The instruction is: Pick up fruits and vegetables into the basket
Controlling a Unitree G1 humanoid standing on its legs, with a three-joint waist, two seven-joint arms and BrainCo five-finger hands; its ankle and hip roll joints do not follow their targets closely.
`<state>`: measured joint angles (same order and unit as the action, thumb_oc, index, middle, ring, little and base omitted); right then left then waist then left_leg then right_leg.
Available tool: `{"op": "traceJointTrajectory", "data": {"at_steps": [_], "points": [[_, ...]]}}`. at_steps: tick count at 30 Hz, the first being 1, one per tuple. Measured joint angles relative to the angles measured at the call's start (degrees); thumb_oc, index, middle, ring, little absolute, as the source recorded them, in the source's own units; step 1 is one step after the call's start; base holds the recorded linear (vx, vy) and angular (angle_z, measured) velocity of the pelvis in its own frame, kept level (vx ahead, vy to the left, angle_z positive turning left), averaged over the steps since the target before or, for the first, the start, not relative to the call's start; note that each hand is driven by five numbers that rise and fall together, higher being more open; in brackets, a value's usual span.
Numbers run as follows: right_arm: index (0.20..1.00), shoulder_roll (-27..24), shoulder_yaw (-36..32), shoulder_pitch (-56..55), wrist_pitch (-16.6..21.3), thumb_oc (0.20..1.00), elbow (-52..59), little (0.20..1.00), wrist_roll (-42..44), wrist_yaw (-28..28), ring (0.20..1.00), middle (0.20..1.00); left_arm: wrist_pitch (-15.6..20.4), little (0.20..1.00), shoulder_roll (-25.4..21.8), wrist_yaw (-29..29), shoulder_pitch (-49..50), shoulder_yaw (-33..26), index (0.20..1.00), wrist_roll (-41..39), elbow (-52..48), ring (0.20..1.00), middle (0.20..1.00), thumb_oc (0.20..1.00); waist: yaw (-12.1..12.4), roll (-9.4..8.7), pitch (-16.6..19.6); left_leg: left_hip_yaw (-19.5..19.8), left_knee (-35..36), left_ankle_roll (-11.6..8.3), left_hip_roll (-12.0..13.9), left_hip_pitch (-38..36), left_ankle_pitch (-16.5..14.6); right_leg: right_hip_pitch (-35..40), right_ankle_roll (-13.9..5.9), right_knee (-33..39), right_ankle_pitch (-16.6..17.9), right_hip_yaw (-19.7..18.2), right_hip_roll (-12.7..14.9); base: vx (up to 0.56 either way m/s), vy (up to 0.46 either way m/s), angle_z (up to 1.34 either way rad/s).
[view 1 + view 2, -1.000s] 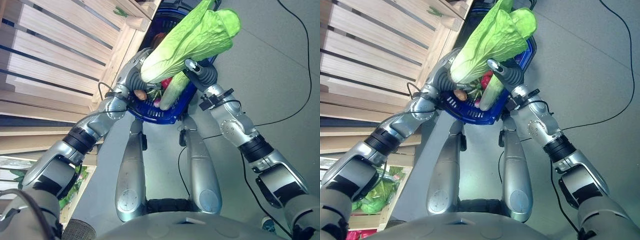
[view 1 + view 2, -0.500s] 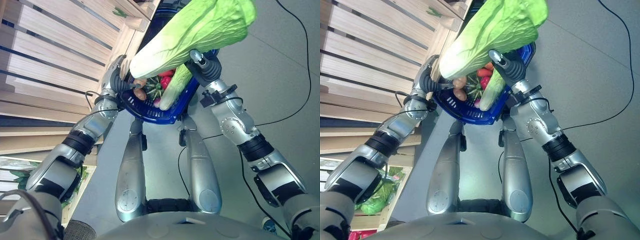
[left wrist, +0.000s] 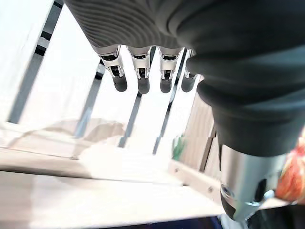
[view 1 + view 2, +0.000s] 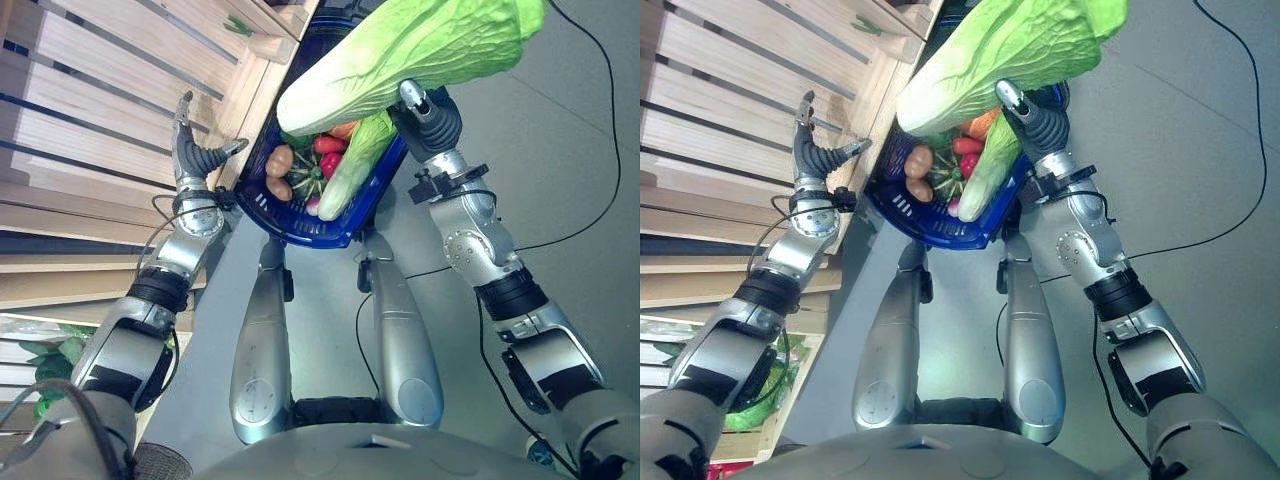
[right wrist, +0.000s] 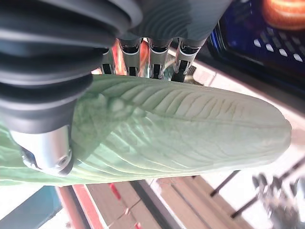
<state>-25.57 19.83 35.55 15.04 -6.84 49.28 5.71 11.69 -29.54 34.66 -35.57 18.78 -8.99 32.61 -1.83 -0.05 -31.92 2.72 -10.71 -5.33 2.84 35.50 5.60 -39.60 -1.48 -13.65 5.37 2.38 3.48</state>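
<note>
A napa cabbage is clasped in the right robot hand above the blue basket, the left robot hand held spread beside it; it should be lowered gently onto the vegetables before release.

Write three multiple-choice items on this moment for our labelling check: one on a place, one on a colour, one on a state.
1. Where is the large cabbage?
A. Held above the basket
B. On the floor
C. On the wooden shelf

2. What colour is the basket?
A. Red
B. Blue
C. White

3. How is the left hand?
A. Curled round a potato
B. Open, holding nothing
C. Gripping the basket

Key:
1 A: the right hand grips the cabbage over the basket.
2 B: its slotted wall is dark blue.
3 B: its fingers are spread by the wooden shelf, apart from the basket.
</note>
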Motion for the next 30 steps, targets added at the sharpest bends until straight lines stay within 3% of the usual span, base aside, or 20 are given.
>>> {"op": "traceJointTrajectory", "data": {"at_steps": [7, 18, 24, 30], "points": [[0.2, -0.09, -1.06, 0.19, -1.28, 0.2, -4.73, 0.2, -1.06, -4.35, 0.2, 0.2, 3.43, 1.0, 0.68, 1.03, -0.92, -1.22, 1.0, -1.41, 2.61, 1.0, 1.0, 1.0, -0.16, 0.0, 0.0, -0.15, 0.01, -0.13, 0.0, -0.33, 0.25, 0.05, -0.08, -0.43, -0.07, -0.15, 0.01, 0.0, 0.0, 0.0], [0.2, -1.14, 0.44, 8.01, -10.23, 0.2, -21.52, 0.2, -0.76, -10.48, 0.2, 0.2, 4.81, 1.0, 0.64, -0.6, -5.44, -1.02, 1.0, -5.06, 7.08, 1.0, 1.0, 1.0, 0.23, 0.0, 0.0, -0.24, 0.04, -0.11, 0.01, 0.02, 0.48, -0.28, -0.06, -0.39, -0.06, -0.12, 0.03, 0.0, 0.0, 0.0], [0.2, -1.17, 2.51, 16.4, -15.17, 0.2, -34.4, 0.2, -0.63, -11.68, 0.2, 0.2, 4.86, 1.0, 0.57, -2.39, -9.42, -0.41, 1.0, -6.1, 9.39, 1.0, 1.0, 1.0, 1.89, 0.03, 0.0, 0.16, -0.08, -0.17, -0.04, 0.04, 0.55, -0.24, 0.22, -0.71, 0.12, 0.31, 0.13, 0.0, -0.002, 0.01], [0.2, -0.04, 2.47, 22.14, -17.39, 0.2, -45.35, 0.2, -0.15, -9.49, 0.2, 0.2, 4.85, 1.0, 0.56, -3.86, -12.62, 2.23, 1.0, -6.92, 11.91, 1.0, 1.0, 1.0, 2.91, 0.07, 0.0, 0.89, -0.86, -0.12, -0.52, 0.17, 0.62, -0.18, 0.48, -1.85, -0.36, 1.64, 0.86, 0.01, -0.014, 0.07]]}}
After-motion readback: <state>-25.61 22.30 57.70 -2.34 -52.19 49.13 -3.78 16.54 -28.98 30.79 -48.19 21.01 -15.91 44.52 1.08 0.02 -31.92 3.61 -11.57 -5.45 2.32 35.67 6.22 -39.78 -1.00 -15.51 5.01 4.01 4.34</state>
